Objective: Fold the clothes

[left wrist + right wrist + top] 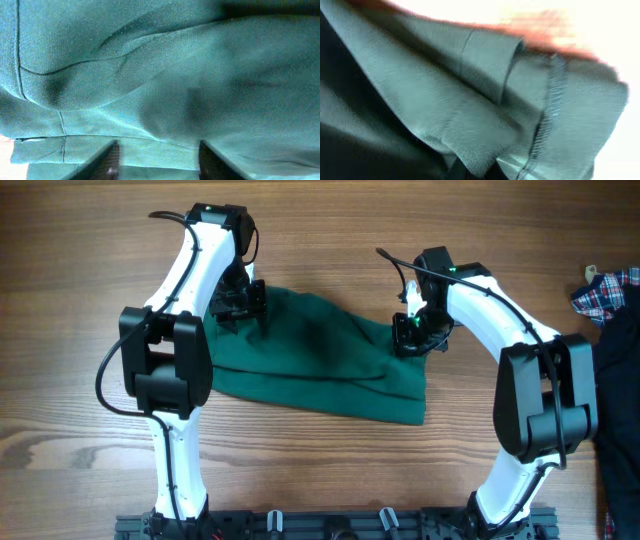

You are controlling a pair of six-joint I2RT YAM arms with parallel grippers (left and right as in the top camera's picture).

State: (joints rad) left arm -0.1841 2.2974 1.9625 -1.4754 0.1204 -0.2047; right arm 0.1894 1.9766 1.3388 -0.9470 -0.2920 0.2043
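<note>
Two robot arms meet over the clothes [320,365], a plain dark green garment spread on a wooden table [320,220]. The right gripper [408,332] is pressed together on the garment's corner. Its own camera is filled with bunched green folds and a stitched hem [550,115] (the fingertips themselves are lost in the cloth). The left gripper [240,300] stands at the opposite corner. Its two dark fingers [107,162] are spread, with flat fabric showing between them and nothing pinched as far as can be seen.

From either tool the garment runs inward toward its partner, and down toward the arms' bases. Its long axis lies straight along the line from one gripper to the other. Each arm is nearest its own corner, and neither is better placed for the middle. By the look of it, the fold to come turns on this. The held edge is the one farther from the bases, and the free edge lies nearer the bases than both tools. The left fingers would need to close before the two corners can travel together.

Well off beyond the right arm, a red-and-blue plaid cloth [605,288] and a black garment [620,380] sit at the table's edge.
</note>
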